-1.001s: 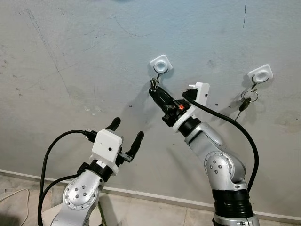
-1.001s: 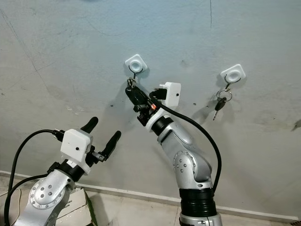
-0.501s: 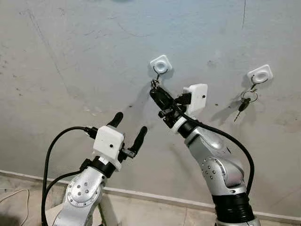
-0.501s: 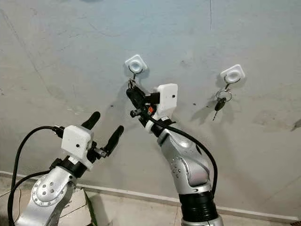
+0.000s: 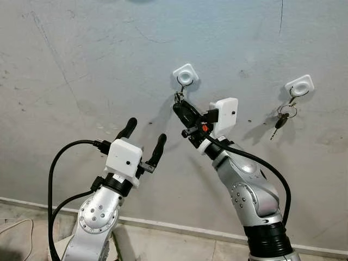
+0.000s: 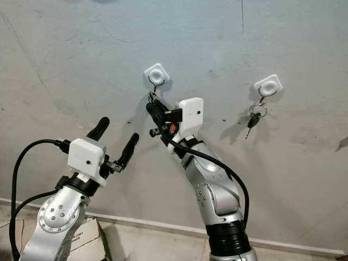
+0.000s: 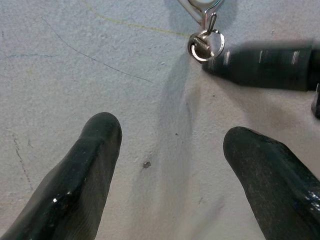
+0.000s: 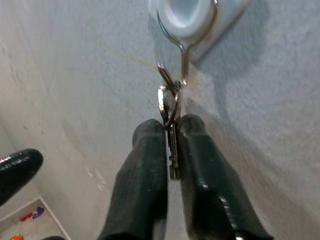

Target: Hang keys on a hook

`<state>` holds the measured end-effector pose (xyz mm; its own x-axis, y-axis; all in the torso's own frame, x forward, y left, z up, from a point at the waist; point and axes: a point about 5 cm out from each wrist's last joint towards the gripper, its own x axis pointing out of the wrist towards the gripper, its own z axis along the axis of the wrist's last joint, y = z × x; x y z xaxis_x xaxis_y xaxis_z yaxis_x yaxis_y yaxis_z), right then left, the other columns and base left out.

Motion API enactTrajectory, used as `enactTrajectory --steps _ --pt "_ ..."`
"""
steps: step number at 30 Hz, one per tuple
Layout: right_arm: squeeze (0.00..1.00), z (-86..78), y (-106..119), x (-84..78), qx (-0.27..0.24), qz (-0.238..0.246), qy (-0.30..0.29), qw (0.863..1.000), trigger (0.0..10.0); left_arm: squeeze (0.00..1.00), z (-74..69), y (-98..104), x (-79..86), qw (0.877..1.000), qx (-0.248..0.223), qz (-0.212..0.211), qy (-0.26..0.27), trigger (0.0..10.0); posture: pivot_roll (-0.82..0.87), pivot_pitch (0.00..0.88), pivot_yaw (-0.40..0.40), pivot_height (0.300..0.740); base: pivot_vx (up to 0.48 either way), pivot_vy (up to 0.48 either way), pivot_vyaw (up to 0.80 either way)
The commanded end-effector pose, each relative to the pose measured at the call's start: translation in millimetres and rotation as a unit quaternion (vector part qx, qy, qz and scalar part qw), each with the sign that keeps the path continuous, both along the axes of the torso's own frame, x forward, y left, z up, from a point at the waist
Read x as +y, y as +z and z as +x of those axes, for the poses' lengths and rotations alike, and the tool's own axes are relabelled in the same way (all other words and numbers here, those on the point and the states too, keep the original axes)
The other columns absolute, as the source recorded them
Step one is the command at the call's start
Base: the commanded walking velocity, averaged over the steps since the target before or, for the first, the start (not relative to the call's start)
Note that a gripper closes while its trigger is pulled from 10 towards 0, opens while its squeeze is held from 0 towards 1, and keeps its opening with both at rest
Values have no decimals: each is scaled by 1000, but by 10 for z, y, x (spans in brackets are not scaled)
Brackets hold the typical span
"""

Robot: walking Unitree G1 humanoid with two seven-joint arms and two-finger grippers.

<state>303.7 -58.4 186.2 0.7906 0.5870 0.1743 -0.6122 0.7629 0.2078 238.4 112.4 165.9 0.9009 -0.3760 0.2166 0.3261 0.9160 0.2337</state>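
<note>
A white square wall hook (image 5: 186,74) with a metal wire loop is fixed to the grey wall. The key ring (image 5: 177,97) hangs at the loop's lower curl and seems threaded on it (image 8: 167,97). Just below the hook, my right gripper (image 5: 180,106) points up at it, shut on the key (image 8: 173,150) pinched between its black fingers (image 8: 150,165). My left gripper (image 5: 145,132) is open, lower and to the left, facing the wall. In the left wrist view the ring (image 7: 205,46) lies beyond that gripper's spread fingers (image 7: 95,150).
A second white hook (image 5: 299,85) to the right carries another set of keys (image 5: 281,117). The wall meets the floor at a pale skirting (image 5: 179,228). A cardboard box (image 6: 81,239) and a white cable (image 5: 13,224) lie on the floor at lower left.
My right wrist has rolled, swinging its white camera housing over while the fingers stay at the ring under the hook. My left gripper has risen a little towards the wall.
</note>
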Motion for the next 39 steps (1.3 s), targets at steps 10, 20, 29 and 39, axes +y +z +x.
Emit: enactTrajectory --steps 10,20,29,39 --pt "1000 -6 -190 -5 19 -41 -12 999 10000 0 7 -27 3 1000 -1 9 0 10000 131 21 28 740 0 0 0" --pt "1000 -77 -99 -238 -49 -109 -72 990 10000 0 -56 -121 126 999 25 20 21 10000 121 23 26 740 0 0 0" --pt "1000 -390 -255 -578 8 -103 -133 986 10000 0 -156 -153 347 996 34 29 72 10000 108 22 15 740 0 0 0" --pt "1000 -816 -421 -925 56 -143 -216 964 10000 0 -332 -337 540 988 87 70 107 10000 78 16 31 740 0 0 0"
